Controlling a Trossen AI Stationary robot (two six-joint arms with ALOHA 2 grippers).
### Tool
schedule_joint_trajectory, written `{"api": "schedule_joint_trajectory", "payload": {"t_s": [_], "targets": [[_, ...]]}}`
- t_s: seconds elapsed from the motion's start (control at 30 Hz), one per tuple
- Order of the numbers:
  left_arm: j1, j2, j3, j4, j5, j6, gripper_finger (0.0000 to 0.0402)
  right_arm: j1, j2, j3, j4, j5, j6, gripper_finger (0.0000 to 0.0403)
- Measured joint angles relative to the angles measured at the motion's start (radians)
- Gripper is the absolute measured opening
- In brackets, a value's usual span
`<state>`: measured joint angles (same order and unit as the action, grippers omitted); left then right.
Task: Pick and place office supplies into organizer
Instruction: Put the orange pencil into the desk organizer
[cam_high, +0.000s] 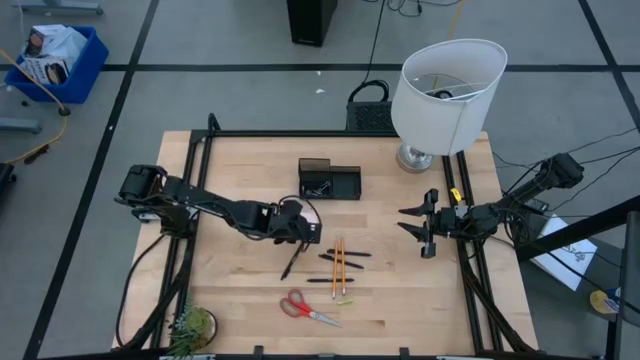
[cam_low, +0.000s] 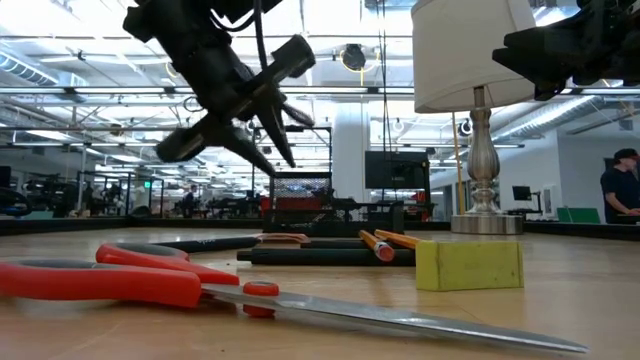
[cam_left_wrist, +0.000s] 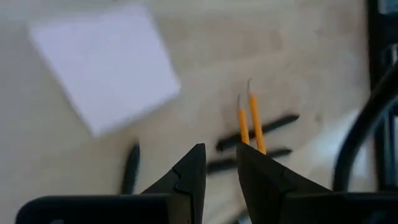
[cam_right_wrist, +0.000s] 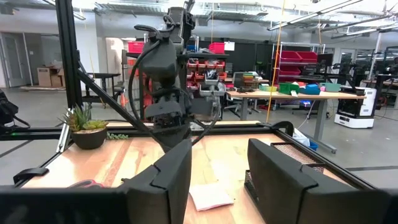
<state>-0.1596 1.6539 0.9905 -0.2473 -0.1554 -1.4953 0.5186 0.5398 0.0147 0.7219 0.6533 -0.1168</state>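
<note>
Left gripper (cam_high: 300, 232) hovers above the table, fingers narrowly parted, seemingly empty. Pens (cam_high: 345, 254) and pencils (cam_high: 339, 268) lie just right of it; organizer (cam_high: 328, 181) behind. Should descend square over one pen. Right gripper (cam_high: 422, 228) waits, spread.

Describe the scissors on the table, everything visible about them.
The scissors have red, plastic-looking loop handles and plain metal blades. They lie flat on the wooden table near its front edge, blades shut, handles toward the plant side and tips pointing toward the right arm's side. Nothing touches them: the pencils lie just behind, and neither pincer is near.
</note>
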Motion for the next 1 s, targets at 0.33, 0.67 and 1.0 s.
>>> {"api": "schedule_joint_trajectory", "payload": {"t_s": [0.33,0.67,1.0], "targets": [[-0.021,0.011,0.02,-0.014,0.138,-0.255,0.0093,0.0,0.0,0.0,0.0,0.0,0.0,0.0153],[-0.076,0.192,0.333,-0.332,0.158,-0.268,0.0093,0.0,0.0,0.0,0.001,0.0,0.0,0.0153],[-0.089,0.397,0.635,-0.533,0.199,-0.248,0.0093,0.0,0.0,0.0,0.001,0.0,0.0,0.0153]]}}
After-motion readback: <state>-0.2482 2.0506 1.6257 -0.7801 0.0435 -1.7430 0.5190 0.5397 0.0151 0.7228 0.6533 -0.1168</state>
